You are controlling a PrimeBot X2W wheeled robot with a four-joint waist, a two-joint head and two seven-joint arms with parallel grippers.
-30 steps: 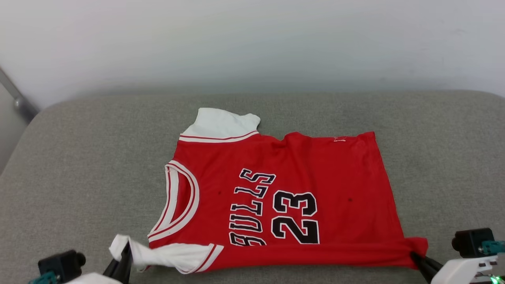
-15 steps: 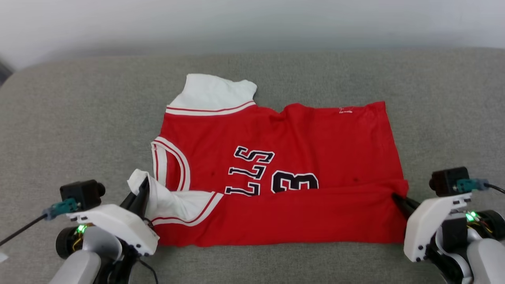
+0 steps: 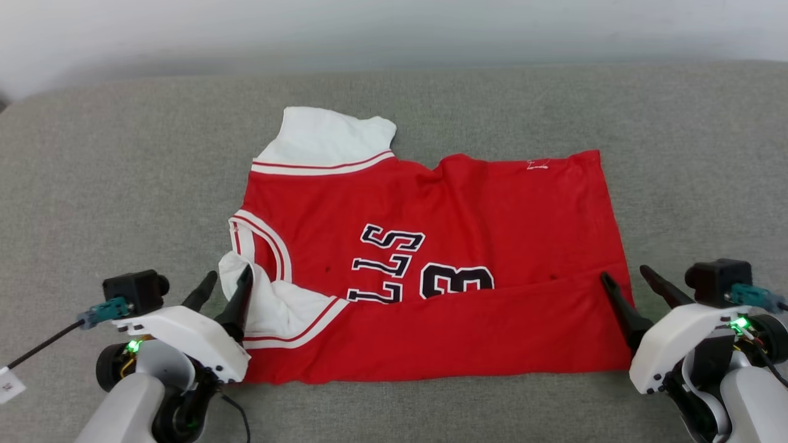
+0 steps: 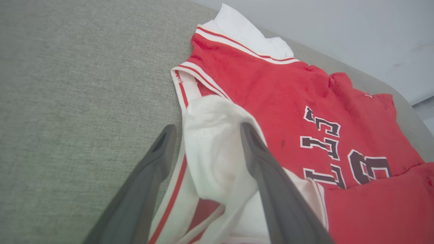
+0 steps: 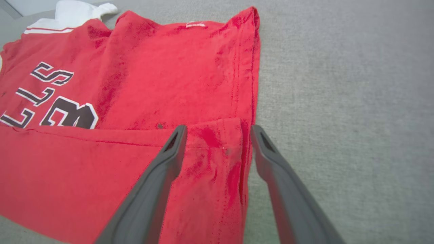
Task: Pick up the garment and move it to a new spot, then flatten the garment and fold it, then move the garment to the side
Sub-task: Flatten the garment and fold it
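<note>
On the left, the left gripper (image 3: 229, 275) is spread around the white sleeve (image 3: 271, 307) of the garment (image 3: 492, 203), which lies folded on the gray surface (image 3: 92, 184). The right gripper (image 3: 625, 273) is spread at its red corner. Both should lift straight up, not drag the fold.

White wrist shells, dark tapered fingers

The left gripper (image 3: 228, 277) and right gripper (image 3: 625, 274) each carry two long charcoal fingers (image 4: 274, 189) — hollowed near the tips. Behind them, on each arm, sit glossy white housings (image 3: 184, 335), a black camera block (image 3: 135, 289) with a teal connector (image 3: 104, 311), a green indicator light (image 3: 130, 346), thin black cables (image 3: 43, 344) and pale grey forearms (image 3: 120, 412).
</note>
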